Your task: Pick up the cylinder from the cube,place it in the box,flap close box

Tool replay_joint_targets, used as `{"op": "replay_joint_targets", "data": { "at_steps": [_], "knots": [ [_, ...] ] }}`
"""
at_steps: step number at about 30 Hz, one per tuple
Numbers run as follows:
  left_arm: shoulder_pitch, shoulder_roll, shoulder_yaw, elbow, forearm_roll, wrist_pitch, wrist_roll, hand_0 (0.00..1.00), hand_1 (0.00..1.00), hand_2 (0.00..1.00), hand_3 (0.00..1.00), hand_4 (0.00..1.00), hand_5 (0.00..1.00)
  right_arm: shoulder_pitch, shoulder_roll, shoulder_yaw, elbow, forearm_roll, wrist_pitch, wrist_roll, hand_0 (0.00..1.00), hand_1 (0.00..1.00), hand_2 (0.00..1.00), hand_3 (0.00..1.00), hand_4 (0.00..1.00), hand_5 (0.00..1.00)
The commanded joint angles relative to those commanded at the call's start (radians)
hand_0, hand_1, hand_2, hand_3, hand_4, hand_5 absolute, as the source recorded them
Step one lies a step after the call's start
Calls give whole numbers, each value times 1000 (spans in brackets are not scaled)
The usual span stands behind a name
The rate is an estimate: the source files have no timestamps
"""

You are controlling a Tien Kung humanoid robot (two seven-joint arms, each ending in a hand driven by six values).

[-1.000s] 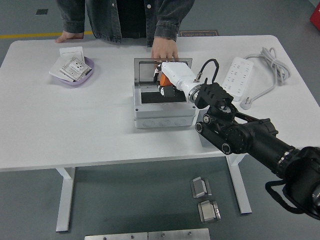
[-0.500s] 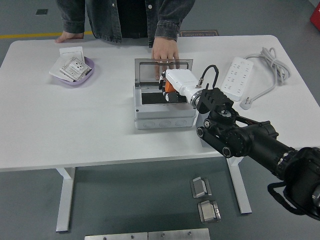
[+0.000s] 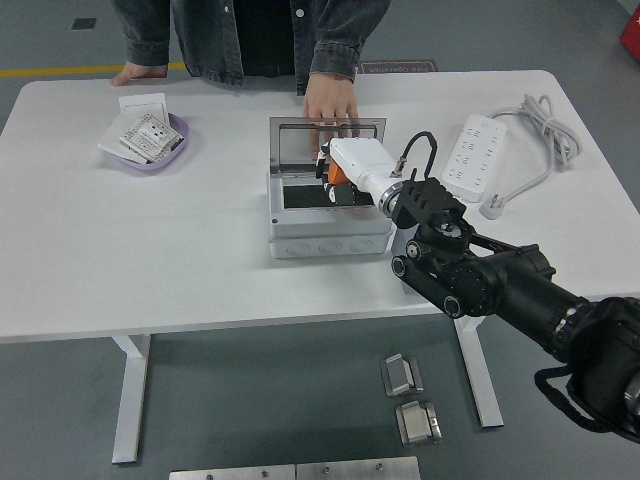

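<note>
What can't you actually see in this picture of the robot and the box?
- Head view: the right hand covers part of the box, so anything beneath it there is hidden.
- The person's hand rests behind the open lid; the person is cut off by the top edge.
- Print on the cards in the purple dish: too small.

White table [image 3: 150, 260] on grey floor [image 3: 260, 410].

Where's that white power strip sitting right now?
In the head view, the power strip lies on the table's far right, just right of the grey box and the robot's right hand.
</note>
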Motion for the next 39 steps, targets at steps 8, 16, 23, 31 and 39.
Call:
{"op": "replay_joint_targets", "data": {
  "at_steps": [8, 16, 23, 31, 39],
  "knots": [
    [-4, 1, -2, 0, 5, -1, -1, 635, 636, 592, 589, 651, 216, -3, 0, 12, -8, 19, -4, 28, 49, 105, 233, 265, 2, 2],
    [-4, 1, -2, 0, 10, -2, -2, 635, 637, 592, 589, 651, 216, -6, 0, 44, -23, 33, 17, 67, 66, 127, 241, 266, 2, 2],
    [-5, 3, -4, 0, 16, -3, -2, 635, 637, 592, 590, 651, 216, -10, 0, 38, -25, 50, 7, 77, 186, 230, 441, 519, 280, 78],
    [-8, 2, -7, 0, 24, -5, -2, 636, 637, 593, 591, 652, 216, -12, 0, 37, -23, 65, -14, 83, 422, 524, 628, 663, 630, 300],
    [-11, 0, -5, 0, 27, -6, -3, 636, 637, 593, 591, 651, 215, -15, 0, 40, -24, 71, -16, 92, 475, 548, 645, 689, 686, 332]
  ]
}}
